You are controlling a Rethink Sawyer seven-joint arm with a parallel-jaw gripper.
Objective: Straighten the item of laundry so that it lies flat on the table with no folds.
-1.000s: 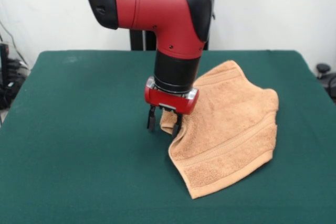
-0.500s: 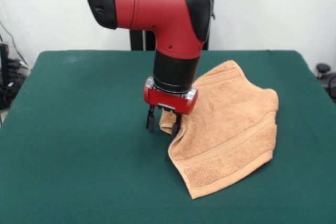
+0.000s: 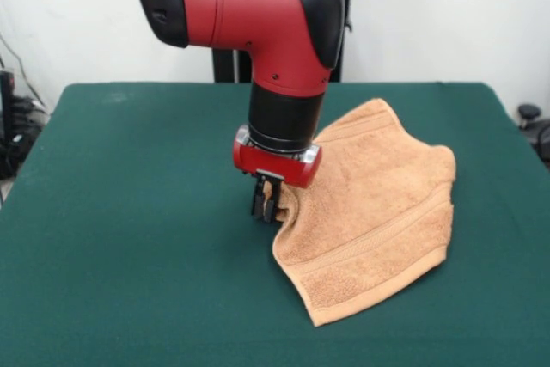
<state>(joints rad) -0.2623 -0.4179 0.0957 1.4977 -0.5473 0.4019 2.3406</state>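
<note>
While the pincer (image 3: pixel 265 208) is clamping a raised towel (image 3: pixel 378 212) corner | cloth is handling soft, limp | folded over on worktop (image 3: pixel 129 238)

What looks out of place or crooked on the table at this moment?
The towel lies askew on the table, its left corner bunched up and pinched in the shut gripper. Nothing is spilled or damaged.

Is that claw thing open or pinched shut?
Shut: the gripper has its fingers drawn together on a raised corner of the tan towel.
</note>
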